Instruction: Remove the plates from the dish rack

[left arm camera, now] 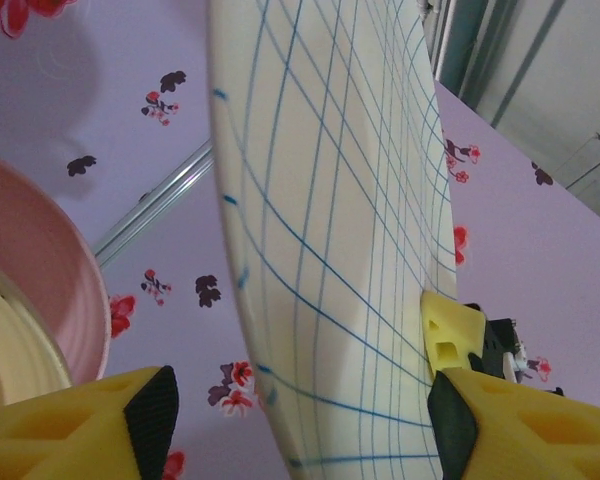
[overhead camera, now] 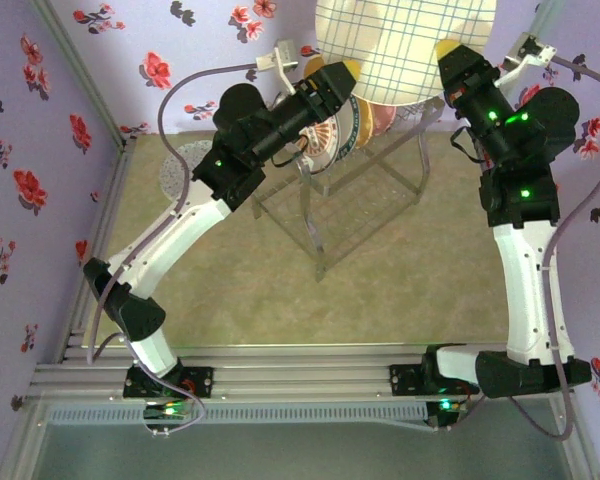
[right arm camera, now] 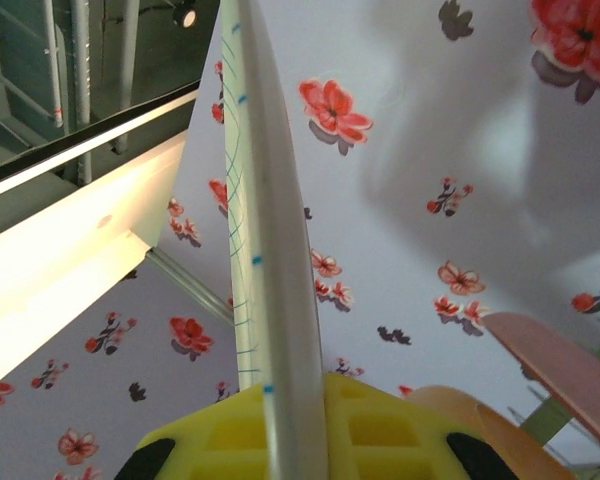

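Plate count: five in view. One white plate with a blue grid pattern (overhead camera: 405, 40) is held high above the dish rack (overhead camera: 312, 220), clear of it and tilted towards the overhead camera. At least three more plates stand on edge in the upper tier of the dish rack: a white patterned plate (overhead camera: 325, 140), a yellow plate and a pink plate (overhead camera: 383, 118). The left arm covers part of this row, so the count there is a minimum. A fifth item, a pale speckled plate (overhead camera: 180, 165), lies flat on the tabletop (overhead camera: 280, 290) to the left of the rack, partly hidden behind the left arm. The lower level of the rack holds no plates that can be made out. Gripper count: two. The right gripper (overhead camera: 448, 52) is clamped on the lower right rim of the grid plate; in the right wrist view the plate runs edge-on straight between its yellow fingers (right arm camera: 380, 435). The left gripper (overhead camera: 345, 75) is at the lower left rim of the same plate with its jaws apart; in the left wrist view the plate passes between them, with a visible gap at one finger (left arm camera: 90, 430) and the other close against the plate face.
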